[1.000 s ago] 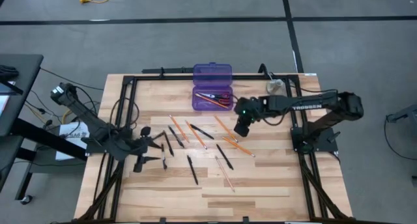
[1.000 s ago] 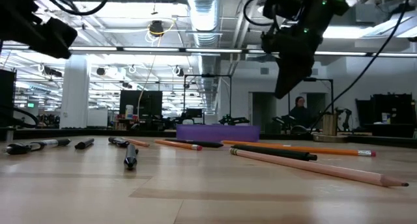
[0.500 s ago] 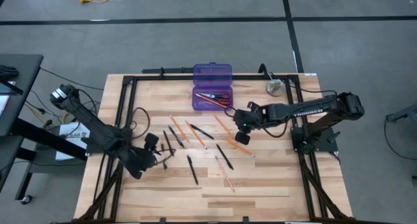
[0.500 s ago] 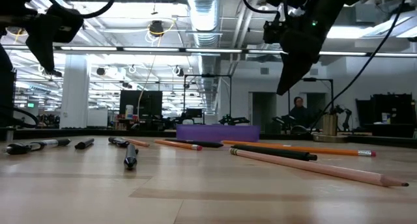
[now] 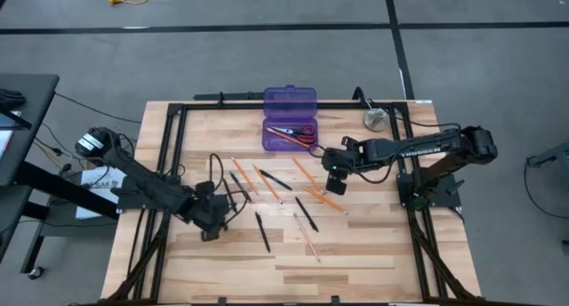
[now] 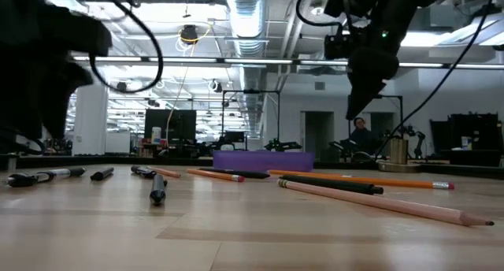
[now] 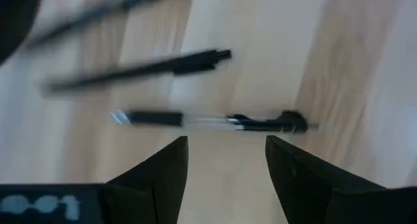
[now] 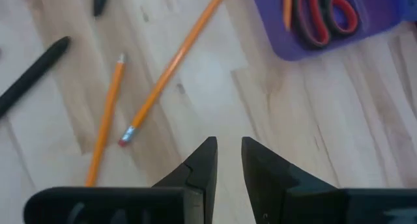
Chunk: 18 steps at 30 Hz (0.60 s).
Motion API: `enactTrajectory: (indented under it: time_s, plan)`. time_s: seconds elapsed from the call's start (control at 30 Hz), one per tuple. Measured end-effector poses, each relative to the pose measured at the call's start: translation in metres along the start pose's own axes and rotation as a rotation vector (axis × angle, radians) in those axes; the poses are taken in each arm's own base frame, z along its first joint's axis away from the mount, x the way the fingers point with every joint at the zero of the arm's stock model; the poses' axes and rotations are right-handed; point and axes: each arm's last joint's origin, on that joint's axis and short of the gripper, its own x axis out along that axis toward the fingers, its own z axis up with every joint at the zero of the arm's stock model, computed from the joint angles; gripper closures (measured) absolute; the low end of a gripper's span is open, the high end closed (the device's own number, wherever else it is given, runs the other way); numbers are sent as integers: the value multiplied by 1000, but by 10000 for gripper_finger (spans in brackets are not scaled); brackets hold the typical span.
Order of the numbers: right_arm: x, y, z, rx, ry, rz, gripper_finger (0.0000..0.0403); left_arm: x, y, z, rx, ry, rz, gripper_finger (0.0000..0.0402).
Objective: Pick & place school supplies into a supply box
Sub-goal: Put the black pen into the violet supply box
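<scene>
Wooden table [image 5: 356, 244] framed by black rails, grey floor around. Purple supply box [image 5: 290, 119] seen open at far middle edge, red-handled scissors [image 5: 303, 132] and pencil laid inside. Orange pencils [image 5: 267, 183] and black pens [image 5: 262, 231] scattered mid-table. Left gripper [image 7: 225, 155] lowered over clear-barrelled pen [image 7: 215, 120], fingers spread wide, nothing held. Right gripper [image 8: 227, 160] held above bare wood near box, fingers narrowly parted, empty. Metal disc [image 5: 374, 120] placed at far right corner.

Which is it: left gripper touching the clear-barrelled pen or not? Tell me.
Apart. The left wrist view shows bare wood between the open left gripper and the clear-barrelled pen.
</scene>
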Motion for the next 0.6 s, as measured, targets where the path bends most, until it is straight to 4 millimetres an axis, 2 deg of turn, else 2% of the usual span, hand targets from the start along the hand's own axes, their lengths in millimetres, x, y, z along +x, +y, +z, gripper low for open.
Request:
enactTrajectory:
  time_s: [0.13, 0.3, 0.47, 0.6]
  plan:
    - [0, -12, 6, 48, -10, -16, 337, 2, -4, 6, -338, 12, -55, 207]
    - [-2, -22, 13, 87, -37, -25, 337, -12, -17, 20, -630, -100, -141, 207]
    - [-1, -27, 15, 104, -51, -39, 337, -19, -23, 20, -805, -189, -129, 207]
    - [-1, -28, 15, 63, -50, -60, 337, -19, -21, 11, -895, -159, -67, 207]
